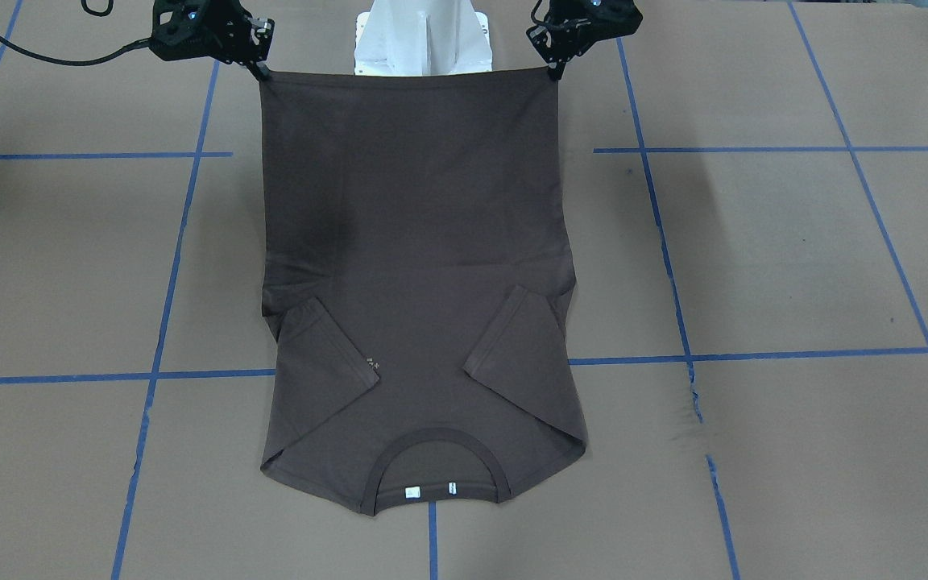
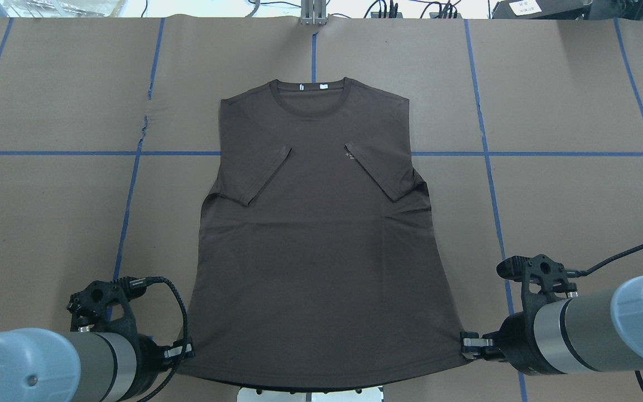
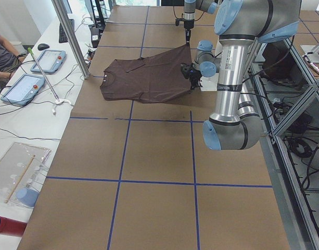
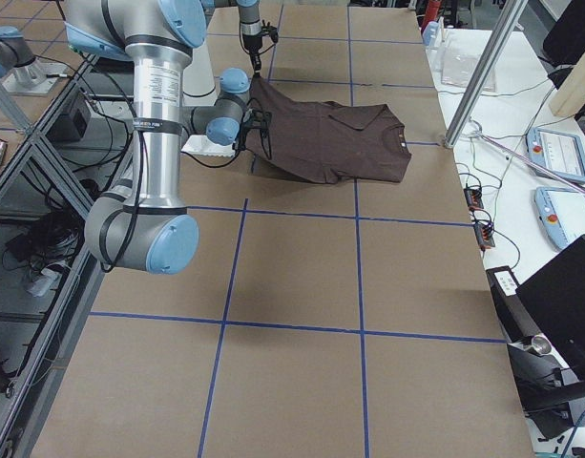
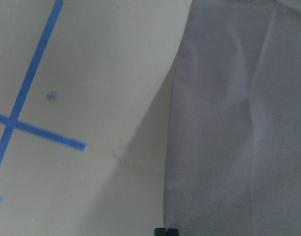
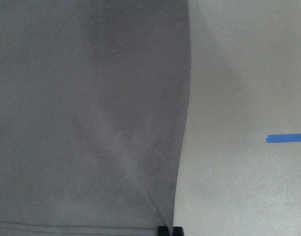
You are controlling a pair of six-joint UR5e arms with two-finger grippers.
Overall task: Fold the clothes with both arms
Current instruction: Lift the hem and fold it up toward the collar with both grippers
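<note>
T-shirt (image 2: 316,251) lies chest-up mid-table (image 2: 567,184), w/ both sleeves (image 2: 259,174) turned in over the body. In the overhead view its long axis runs 6–12 o'clock: hem (image 2: 321,384) at 6, next to the robot, and collar (image 2: 309,103) at 12, the far end.

The left gripper (image 2: 183,350) is at the shirt's 7 o'clock corner and the right gripper (image 2: 468,345) at its 5 o'clock corner. Each has its jaws pinched together on a hem corner; both wrist cams show closed tips right at the cloth edge. In the front cam the hem is up off the table and drawn straight btwn the two grips. The cloth slopes down from there, and the part from sleeves to collar lies flat.

Key relation: the whole rest of the shirt lies toward 12 o'clock from both sets of jaws, along the long axis. So the fold is prob. hem carried toward 12 to meet the collar, arms moving in parallel. Neither arm is nearer, since they sit approx symmetric about the centre line, so equal travel is needed. Risks: if one arm leads, the hem skews and the edges won't line up. Thin cloth may also sag in the middle btwn grips. The hem spreads wider than the shoulders, so the corners may land outside the shoulder line.
</note>
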